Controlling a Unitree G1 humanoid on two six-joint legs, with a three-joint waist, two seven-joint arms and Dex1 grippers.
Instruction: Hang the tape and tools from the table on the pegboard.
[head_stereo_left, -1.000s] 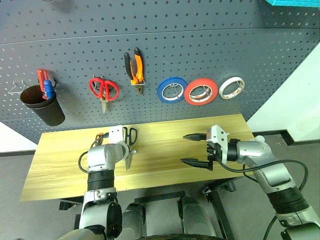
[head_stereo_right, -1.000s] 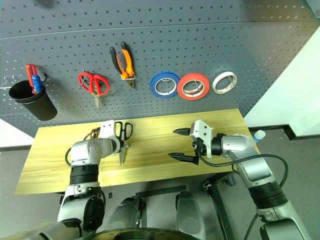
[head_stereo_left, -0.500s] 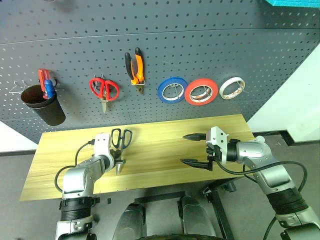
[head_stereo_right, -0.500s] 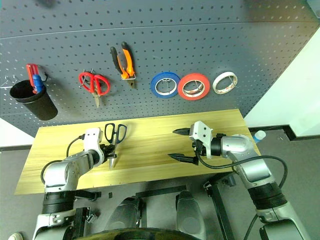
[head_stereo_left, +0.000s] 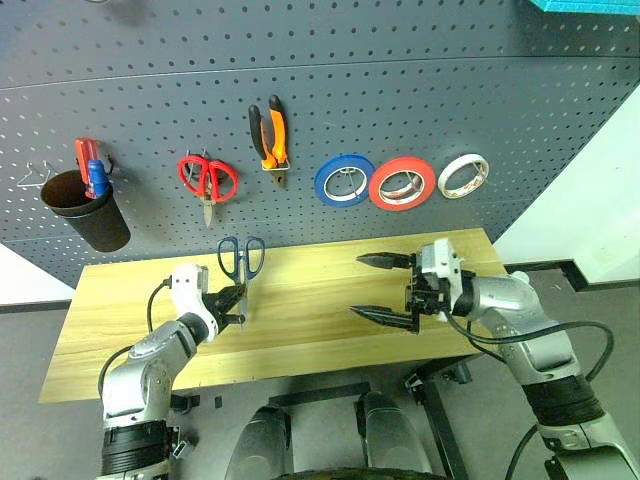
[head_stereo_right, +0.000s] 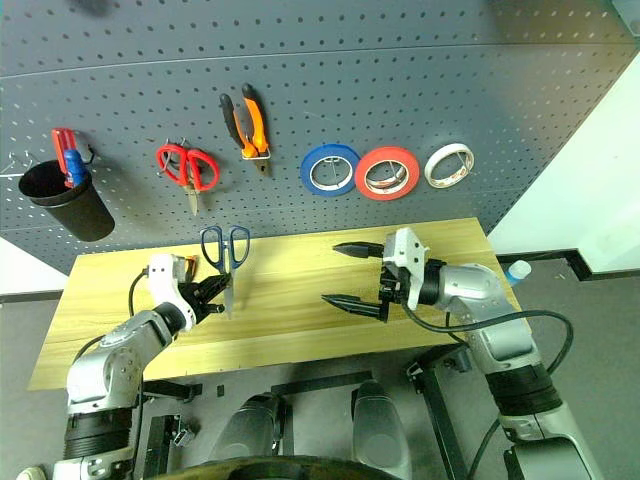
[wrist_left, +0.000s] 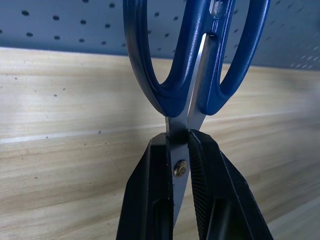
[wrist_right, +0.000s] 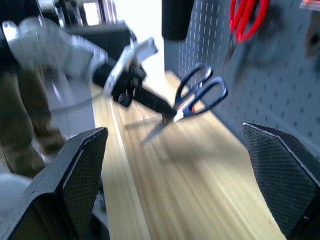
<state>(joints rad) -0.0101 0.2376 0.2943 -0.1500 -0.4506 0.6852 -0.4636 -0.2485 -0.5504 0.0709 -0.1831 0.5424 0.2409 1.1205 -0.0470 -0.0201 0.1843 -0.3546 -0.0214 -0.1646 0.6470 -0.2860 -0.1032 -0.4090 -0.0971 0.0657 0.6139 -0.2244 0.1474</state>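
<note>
Scissors (head_stereo_left: 240, 262) now lifted off table (head_stereo_left: 300, 340), handles up

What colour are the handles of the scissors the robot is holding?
Dark blue. The scissors pinched in the left hand show best in the left wrist view.

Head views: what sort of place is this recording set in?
Most likely a workshop or tool-bench corner. A grey pegboard on the wall carries hung pliers, red scissors and three tape rolls, and a plank-topped table stands in front of it.
</note>
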